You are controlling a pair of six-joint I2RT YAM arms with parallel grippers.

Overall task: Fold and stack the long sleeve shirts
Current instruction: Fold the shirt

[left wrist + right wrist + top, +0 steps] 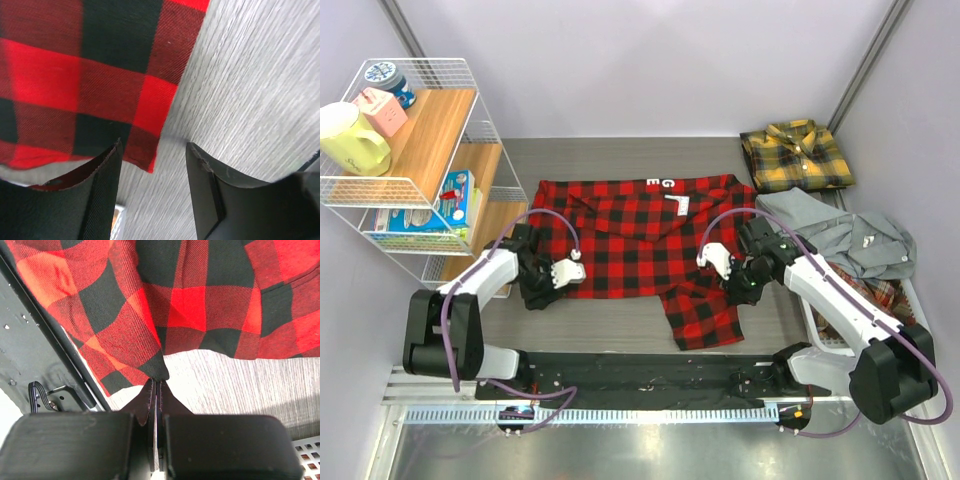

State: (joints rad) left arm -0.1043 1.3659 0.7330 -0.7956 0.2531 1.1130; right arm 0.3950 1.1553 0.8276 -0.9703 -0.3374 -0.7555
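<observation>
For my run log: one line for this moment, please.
red check shirt laid out | left tool open at its edge | right tool shut on its edge | yellow plaid shirt folded, far right

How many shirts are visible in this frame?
4: red check shirt spread mid-table, yellow plaid shirt far right, grey shirt atop the basket, orange-brown plaid beneath it. More may be hidden.
</observation>
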